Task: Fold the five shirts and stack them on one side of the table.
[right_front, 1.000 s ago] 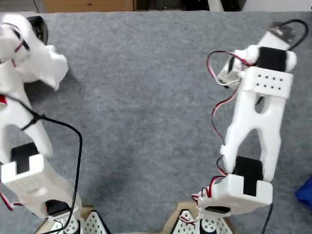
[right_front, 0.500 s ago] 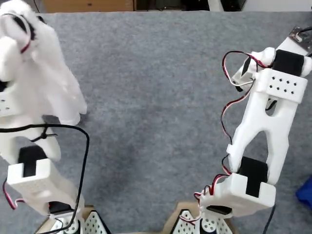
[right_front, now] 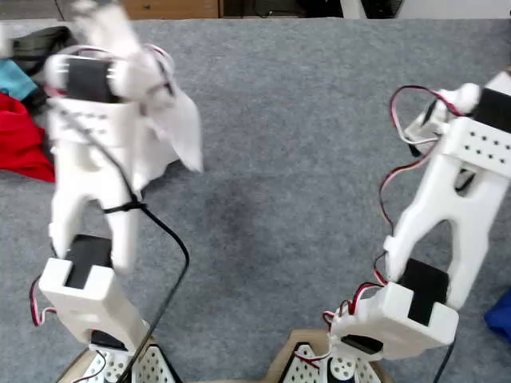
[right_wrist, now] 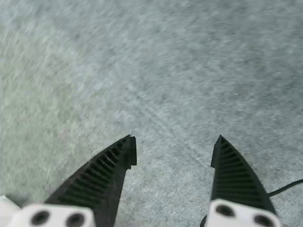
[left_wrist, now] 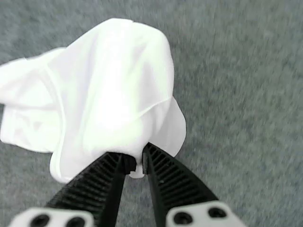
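White cloth is what I have in the left fingers (left_wrist: 166, 176). They are pinched almost together on a bunched edge of the white shirt (left_wrist: 109, 85). The rest of it billows out beyond the tips, loose and rumpled, with no fold I can make out. From above, it dangles off those fingers over the grey felt desk (right_front: 303, 159). I cannot tell whether its lowest corner touches the felt.

The right fingers (right_wrist: 104, 176) are partly open with nothing between them, and only bare felt lies beneath and ahead of the tips.

I judge the job to be near its start. I can see no folded shirt and no stack on either side of the desk. Off to the outer side of the left fingers, at the desk's edge, lies a crumpled heap: a red shirt (right_front: 20, 144), a teal garment (right_front: 11, 78) just beyond it, and a dark garment (right_front: 36, 41) past that. None of them is flattened. A blue scrap (right_front: 501, 315) pokes in well behind the right fingers, near that arm's base, and I cannot tell whether it is another shirt.

As I read it, all five are left to fold. The white one is picked up but not yet laid flat between the two sets of fingers, which I would want before making any crease.
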You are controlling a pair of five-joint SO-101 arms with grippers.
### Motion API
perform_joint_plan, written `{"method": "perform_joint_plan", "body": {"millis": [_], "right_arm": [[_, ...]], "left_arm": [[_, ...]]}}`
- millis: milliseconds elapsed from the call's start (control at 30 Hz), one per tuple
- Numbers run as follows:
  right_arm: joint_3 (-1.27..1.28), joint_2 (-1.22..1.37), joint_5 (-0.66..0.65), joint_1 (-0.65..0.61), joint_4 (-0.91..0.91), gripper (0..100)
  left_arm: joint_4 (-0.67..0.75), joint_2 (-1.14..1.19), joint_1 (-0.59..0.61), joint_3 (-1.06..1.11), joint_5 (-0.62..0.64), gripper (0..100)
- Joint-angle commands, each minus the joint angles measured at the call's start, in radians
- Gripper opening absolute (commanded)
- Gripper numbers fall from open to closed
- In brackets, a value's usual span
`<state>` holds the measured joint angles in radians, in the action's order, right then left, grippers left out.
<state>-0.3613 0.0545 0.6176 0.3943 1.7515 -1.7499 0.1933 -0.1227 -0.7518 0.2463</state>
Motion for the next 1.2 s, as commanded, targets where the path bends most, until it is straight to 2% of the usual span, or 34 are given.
{"method": "perform_joint_plan", "body": {"millis": [0,200,433,600,900,1067,1167], "right_arm": [[-0.005,-0.061,0.000,0.067,-0.012,26.7],[-0.010,-0.061,0.000,0.143,-0.012,26.7],[-0.012,-0.061,0.000,0.289,-0.081,26.7],[-0.012,-0.061,0.000,0.377,-0.143,26.7],[-0.013,-0.061,-0.002,0.466,-0.152,26.7],[-0.008,-0.061,-0.080,0.469,-0.157,26.7],[-0.008,-0.061,-0.103,0.467,-0.150,26.7]], "left_arm": [[-0.009,-0.035,-0.129,0.150,0.002,2],[-0.008,-0.035,-0.377,0.307,0.002,2],[-0.008,-0.035,-0.638,0.308,0.003,2],[0.026,-0.035,-0.769,0.308,0.002,2],[0.098,-0.035,-0.786,0.227,0.000,3],[0.094,-0.035,-0.766,0.236,0.005,19],[0.094,-0.035,-0.715,0.227,0.005,21]]}}
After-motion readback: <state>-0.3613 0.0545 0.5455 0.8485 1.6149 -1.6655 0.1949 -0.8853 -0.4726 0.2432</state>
